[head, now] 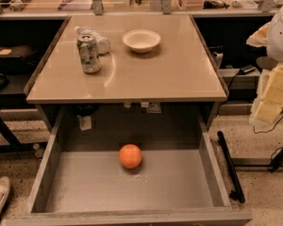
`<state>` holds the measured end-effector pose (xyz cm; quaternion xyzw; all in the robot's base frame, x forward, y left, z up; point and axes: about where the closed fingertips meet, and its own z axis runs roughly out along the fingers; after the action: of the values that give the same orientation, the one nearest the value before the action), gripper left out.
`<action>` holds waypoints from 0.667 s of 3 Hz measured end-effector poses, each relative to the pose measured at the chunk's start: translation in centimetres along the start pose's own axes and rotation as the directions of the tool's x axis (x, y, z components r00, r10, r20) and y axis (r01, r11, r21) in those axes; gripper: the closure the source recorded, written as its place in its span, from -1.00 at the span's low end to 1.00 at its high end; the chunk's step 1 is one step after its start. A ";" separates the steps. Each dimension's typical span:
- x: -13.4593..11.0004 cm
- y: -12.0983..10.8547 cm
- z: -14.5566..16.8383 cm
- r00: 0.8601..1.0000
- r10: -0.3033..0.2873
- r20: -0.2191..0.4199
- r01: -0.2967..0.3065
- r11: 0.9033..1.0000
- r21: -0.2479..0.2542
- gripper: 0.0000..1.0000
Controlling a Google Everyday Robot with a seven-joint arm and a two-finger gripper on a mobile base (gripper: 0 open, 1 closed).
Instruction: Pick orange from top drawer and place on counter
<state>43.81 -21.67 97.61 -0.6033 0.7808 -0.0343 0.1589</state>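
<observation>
Orange (130, 156) lies in the drawer (179, 187), centre. On the counter (170, 74) behind: can (88, 53) left, bowl (141, 40) far centre. Gripper in view at the right edge.

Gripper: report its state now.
Gripper: at the picture's right edge, beside the counter, clear of the orange; open.
</observation>
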 end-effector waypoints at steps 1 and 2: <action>0.0 0.0 0.0 1.000 0.000 0.000 0.000 1.000 0.000 -1.00; -0.2 0.5 0.8 1.000 -0.001 0.003 0.001 1.000 -0.006 -1.00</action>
<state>43.64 -21.22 96.74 -0.6043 0.7803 -0.0310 0.1581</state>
